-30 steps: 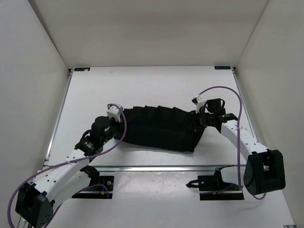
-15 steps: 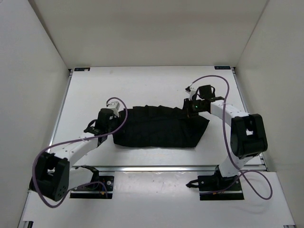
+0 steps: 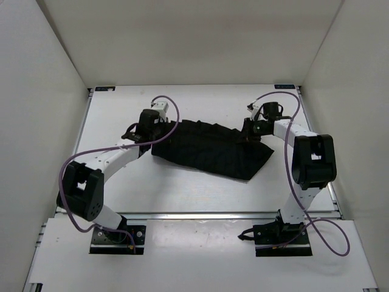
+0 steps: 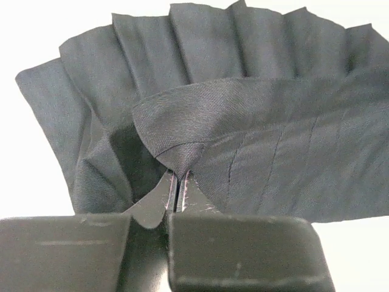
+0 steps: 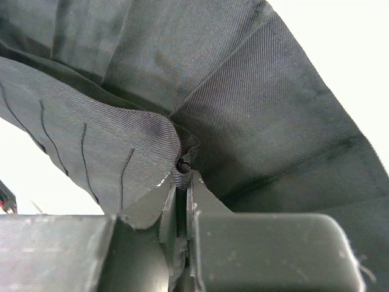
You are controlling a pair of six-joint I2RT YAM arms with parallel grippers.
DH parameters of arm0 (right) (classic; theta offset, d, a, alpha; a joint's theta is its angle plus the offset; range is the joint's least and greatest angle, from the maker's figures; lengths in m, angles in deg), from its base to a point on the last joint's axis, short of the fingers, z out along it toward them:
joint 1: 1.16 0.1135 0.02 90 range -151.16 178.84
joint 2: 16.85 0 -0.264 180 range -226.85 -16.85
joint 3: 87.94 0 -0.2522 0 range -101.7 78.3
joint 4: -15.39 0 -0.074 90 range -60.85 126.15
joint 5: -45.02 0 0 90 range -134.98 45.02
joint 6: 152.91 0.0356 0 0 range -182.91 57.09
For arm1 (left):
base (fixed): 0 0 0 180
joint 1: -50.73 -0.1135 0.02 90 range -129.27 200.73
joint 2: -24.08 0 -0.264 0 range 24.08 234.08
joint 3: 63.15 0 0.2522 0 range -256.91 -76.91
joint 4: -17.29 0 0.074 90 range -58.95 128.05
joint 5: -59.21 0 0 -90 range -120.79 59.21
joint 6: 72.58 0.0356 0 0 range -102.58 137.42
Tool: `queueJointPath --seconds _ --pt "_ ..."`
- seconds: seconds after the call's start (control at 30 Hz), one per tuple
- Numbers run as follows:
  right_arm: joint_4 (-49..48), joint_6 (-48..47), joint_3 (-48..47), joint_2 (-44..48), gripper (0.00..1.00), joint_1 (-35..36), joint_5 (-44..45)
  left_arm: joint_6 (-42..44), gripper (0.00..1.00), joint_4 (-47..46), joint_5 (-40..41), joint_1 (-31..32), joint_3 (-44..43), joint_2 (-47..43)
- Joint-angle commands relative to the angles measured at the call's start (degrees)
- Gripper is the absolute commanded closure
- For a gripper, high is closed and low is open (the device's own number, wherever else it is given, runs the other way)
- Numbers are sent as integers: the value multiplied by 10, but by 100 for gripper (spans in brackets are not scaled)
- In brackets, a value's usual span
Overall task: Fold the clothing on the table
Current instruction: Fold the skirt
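The clothing (image 3: 213, 149) is a black pleated garment lying across the middle of the white table (image 3: 121, 182). My left gripper (image 3: 163, 129) is shut on its left corner, and the left wrist view shows a fold of the clothing (image 4: 243, 140) pinched between the jaws of that gripper (image 4: 177, 180). My right gripper (image 3: 248, 134) is shut on the upper right corner. In the right wrist view the clothing (image 5: 243, 103) bunches into the jaws of the right gripper (image 5: 183, 175). Both held corners lie toward the far side of the garment.
White walls stand close around the table on three sides. A metal rail (image 3: 200, 214) runs along the table's near edge, with the two black base plates (image 3: 118, 238) (image 3: 282, 238) below it. Purple cables loop from both wrists.
Both arms have moved away from the near edge toward the far side, carrying the garment's corners with them. The clothing has shifted farther back and its near edge now slants.
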Motion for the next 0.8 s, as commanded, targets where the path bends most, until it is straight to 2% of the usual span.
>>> queueJointPath --seconds 0.0,0.13,0.23,0.27,0.33,0.43,0.5,0.6,0.67,0.77 --pt "-15 -5 -33 19 100 -37 34 41 100 -18 59 -15 -69 21" --pt "-1 0 -93 -11 100 -39 18 45 100 -26 41 -23 -128 76" --pt "34 -21 -191 -38 99 -35 52 44 100 -41 35 -32 -173 103" --pt "55 -22 -251 -49 100 -35 56 45 100 -49 35 -36 -193 110" --pt "86 -24 -367 -70 100 -37 52 63 100 -90 33 -39 -221 111" --pt "85 -20 -468 -58 100 -37 40 95 100 -148 35 -36 -256 87" --pt "73 -21 -491 -24 100 -40 48 120 100 -181 35 -32 -264 56" --pt "58 -35 -460 64 100 -31 71 157 100 -209 42 -21 -252 -39" --pt "40 -73 -405 155 100 -13 106 197 100 -238 57 4 -203 -104" --pt "-27 -87 -201 280 100 5 133 202 100 -245 66 30 -78 -213"
